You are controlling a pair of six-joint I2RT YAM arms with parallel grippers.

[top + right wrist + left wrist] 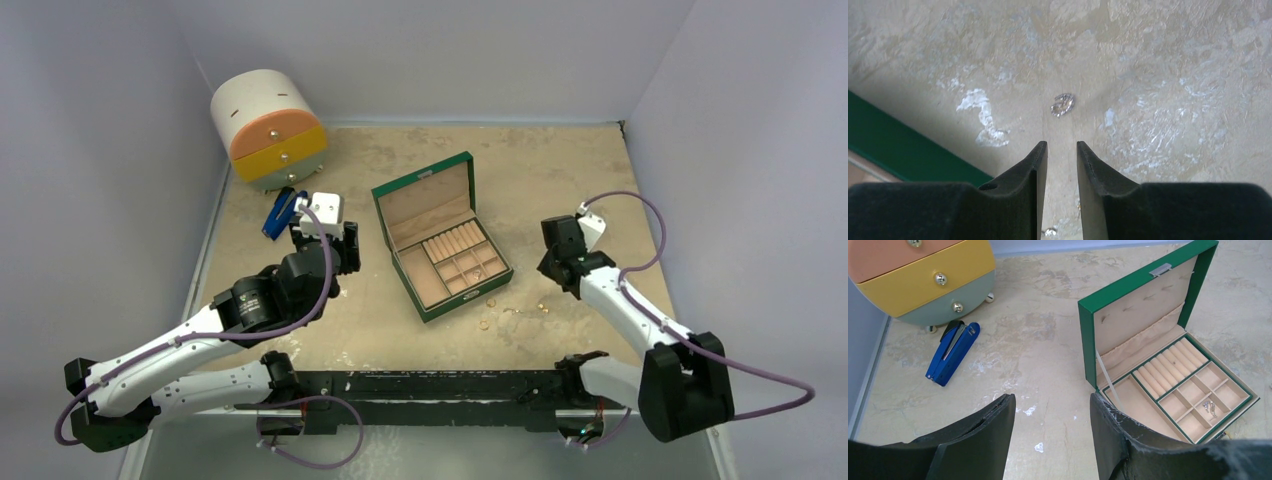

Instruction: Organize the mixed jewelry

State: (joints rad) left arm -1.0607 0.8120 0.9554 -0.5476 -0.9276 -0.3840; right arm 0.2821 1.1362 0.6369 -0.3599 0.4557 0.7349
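Left wrist view. Left gripper spread wide, nothing between the fingers, hanging above bare tabletop. Green box stands to the right and slightly farther off, lid open and leaning back. Tan lining inside: a row of ring rolls and small square compartments. One small compartment on the near right holds a bit of silver jewelry, well apart from this gripper. Blue tool lies flat to the far left, just in front of a round drawer chest with pink, yellow and pale green drawers.

Right wrist view. Right gripper has its fingers parted by a narrow gap, gripping nothing. A small silver ring lies on the tabletop straight ahead of the fingertips, close but not touching, in line with the gap. The green wall of the box cuts across the lower left. A tiny glint shows low in the gap between the fingers; too small to tell what it is.

Top external view. Box sits mid-tabletop, open toward the near side. Several gold pieces lie scattered on the tabletop just off the box's near right corner, between the box and the right arm. The right gripper is near them on their right; the left gripper is left of the box, well apart from them.
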